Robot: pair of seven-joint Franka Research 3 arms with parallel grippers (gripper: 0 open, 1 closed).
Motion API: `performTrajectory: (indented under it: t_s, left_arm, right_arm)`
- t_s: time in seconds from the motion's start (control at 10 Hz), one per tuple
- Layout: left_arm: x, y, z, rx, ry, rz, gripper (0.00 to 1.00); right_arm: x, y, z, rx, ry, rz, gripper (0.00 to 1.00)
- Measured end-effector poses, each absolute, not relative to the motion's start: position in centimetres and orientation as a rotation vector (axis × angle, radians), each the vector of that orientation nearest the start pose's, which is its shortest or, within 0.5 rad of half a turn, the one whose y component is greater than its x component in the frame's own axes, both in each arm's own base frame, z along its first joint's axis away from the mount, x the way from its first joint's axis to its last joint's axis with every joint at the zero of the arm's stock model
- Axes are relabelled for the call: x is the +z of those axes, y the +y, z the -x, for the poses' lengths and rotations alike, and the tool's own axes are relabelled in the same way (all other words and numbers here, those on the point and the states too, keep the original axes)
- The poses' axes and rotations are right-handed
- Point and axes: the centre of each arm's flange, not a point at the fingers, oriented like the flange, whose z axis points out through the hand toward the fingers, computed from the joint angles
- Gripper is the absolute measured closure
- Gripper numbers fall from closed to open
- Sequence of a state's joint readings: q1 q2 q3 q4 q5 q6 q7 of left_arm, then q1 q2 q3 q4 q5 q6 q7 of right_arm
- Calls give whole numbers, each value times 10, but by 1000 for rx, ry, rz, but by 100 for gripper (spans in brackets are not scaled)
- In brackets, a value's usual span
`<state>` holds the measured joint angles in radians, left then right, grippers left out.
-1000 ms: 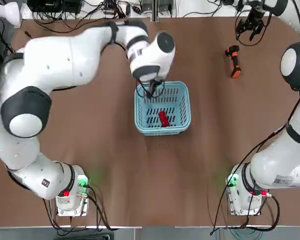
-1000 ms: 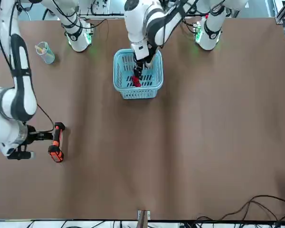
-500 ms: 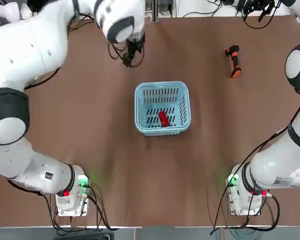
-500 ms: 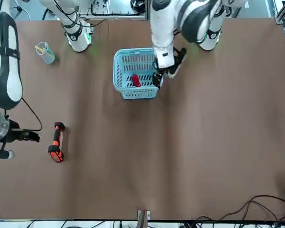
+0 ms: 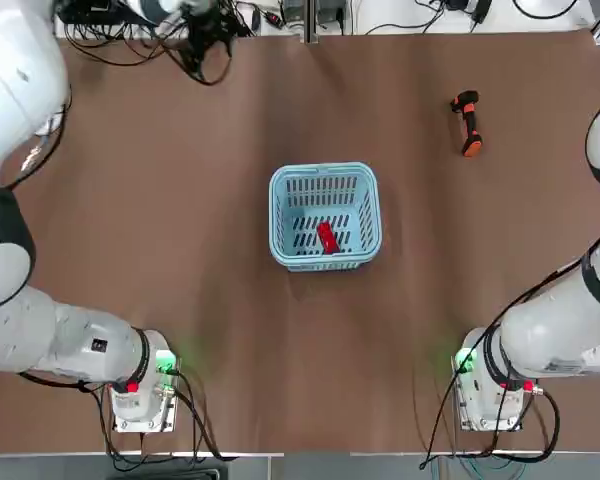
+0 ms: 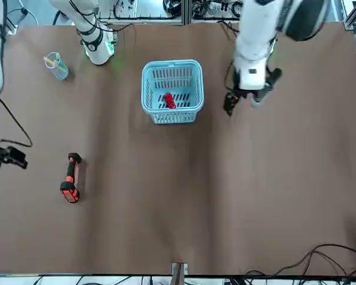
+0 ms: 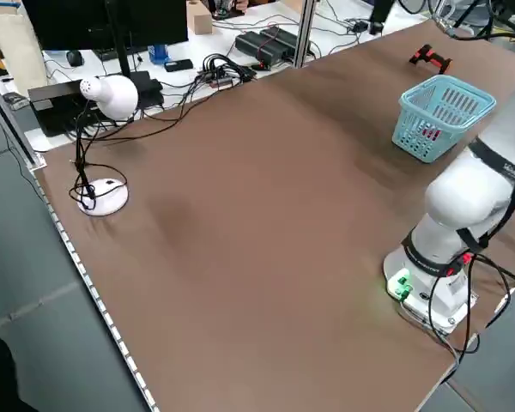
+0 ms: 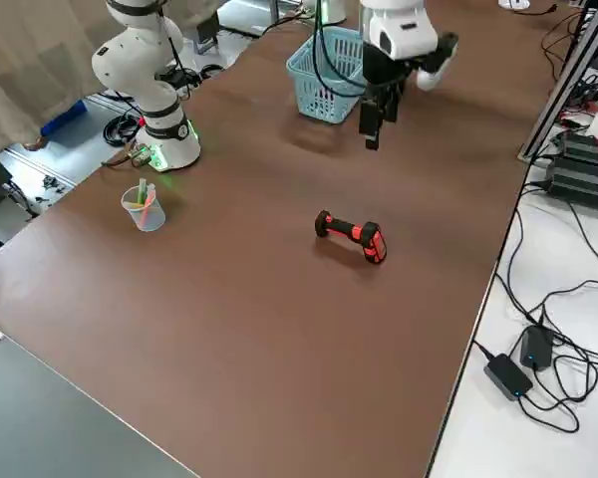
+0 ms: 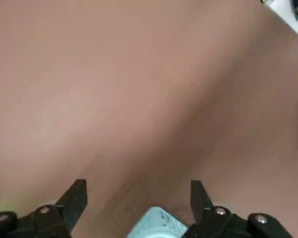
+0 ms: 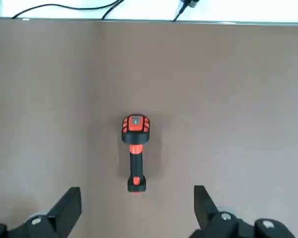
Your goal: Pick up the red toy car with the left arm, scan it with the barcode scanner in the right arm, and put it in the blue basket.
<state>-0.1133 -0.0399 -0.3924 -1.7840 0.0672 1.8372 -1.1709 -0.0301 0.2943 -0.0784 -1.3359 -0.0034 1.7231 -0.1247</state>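
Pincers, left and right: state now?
Left pincer: open, empty, above bare table beside the blue basket.
Right pincer: open, empty, with the barcode scanner lying on the table beyond its fingers.

Robotics lab: brown table (image 5: 180, 200), cables (image 8: 538, 299), aluminium framing (image 8: 563, 70).

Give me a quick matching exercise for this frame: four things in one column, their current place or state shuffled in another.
Things:
1. red toy car
2. barcode scanner
3. left gripper
4. plastic cup

Places or states:
A. lying on bare table
B. open, holding nothing, beside the blue basket
C. inside the basket
D. upright near the right arm's base

Pairs: 1-C, 2-A, 3-B, 4-D
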Motion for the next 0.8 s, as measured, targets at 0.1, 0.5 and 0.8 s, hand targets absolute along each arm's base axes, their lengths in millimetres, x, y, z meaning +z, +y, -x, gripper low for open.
performTrajectory:
  t_s: [0.1, 0.5, 0.8]
  left_arm:
    - [580, -240, -497, -180, -915, 3020, 7]
    - [624, -131, -502, -122, -515, 3142, 2]
    - [653, -77, -493, -49, -150, 3177, 0]
  right_arm:
    - [588, -61, -642, -119, -43, 3171, 0]
    - [641, -47, -597, -44, -74, 3158, 0]
    - [657, -45, -582, -30, -74, 3148, 0]
